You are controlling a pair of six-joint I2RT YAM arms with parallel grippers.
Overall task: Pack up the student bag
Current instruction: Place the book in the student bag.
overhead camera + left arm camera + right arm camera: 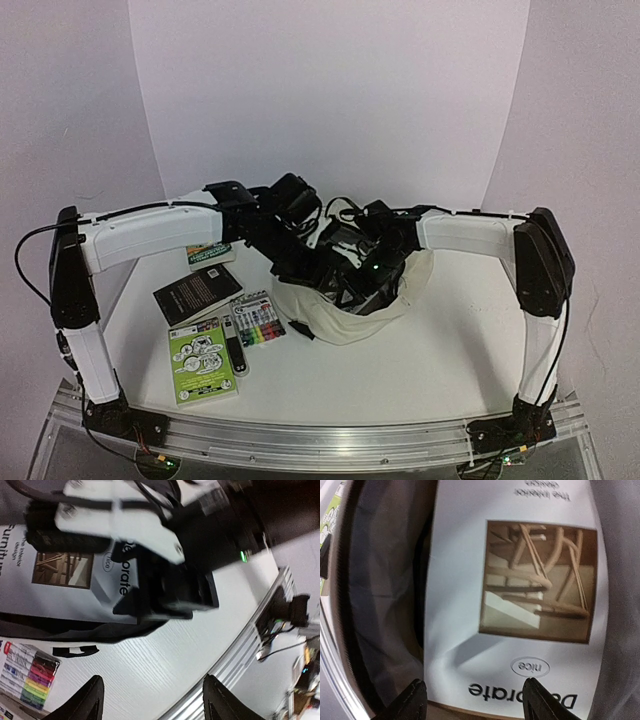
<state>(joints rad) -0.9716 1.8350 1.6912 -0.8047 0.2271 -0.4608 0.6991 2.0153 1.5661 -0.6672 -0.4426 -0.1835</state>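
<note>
white table; book inside student bag (left gripper, right gripper spread).

Student bag: cream soft fabric, slumped on the table just right of centre in the top view, mouth open upward, far half hidden. Right wrist view looks inside: dark grey lining down frame left, a white-covered book lying within
</note>
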